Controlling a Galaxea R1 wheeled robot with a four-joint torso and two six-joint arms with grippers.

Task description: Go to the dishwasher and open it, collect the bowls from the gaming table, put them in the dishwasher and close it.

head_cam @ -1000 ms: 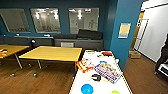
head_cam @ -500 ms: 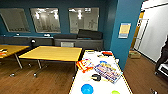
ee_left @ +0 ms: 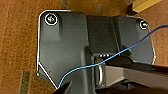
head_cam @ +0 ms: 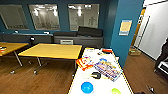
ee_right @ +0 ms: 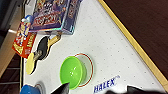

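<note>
You are looking along the gaming table, whose white top runs away from you with a yellow edge on its long sides. Two bowls sit at its near end: one blue bowl and one green bowl, apart from each other. In the right wrist view the green bowl sits on a red-ringed circle printed on the perforated top, just beside the blue HALEX lettering, with the blue bowl at the picture's edge. You can count two table-tennis paddles lying side by side, one black-faced and one yellow-faced, between the bowls and two boxes: a large colourful game box and a smaller red and orange box. Farther up the table you see a small red object among other small items too blurred to name. To the left stand two yellow-topped desks on a wooden floor, with a dark counter behind them and three windows in the blue wall. A person's dark figure is at the far right edge. Your left wrist camera looks down past the robot's dark plate and a thin blue cable at the wood floor. You cannot tell how the jaws stand on either arm.
</note>
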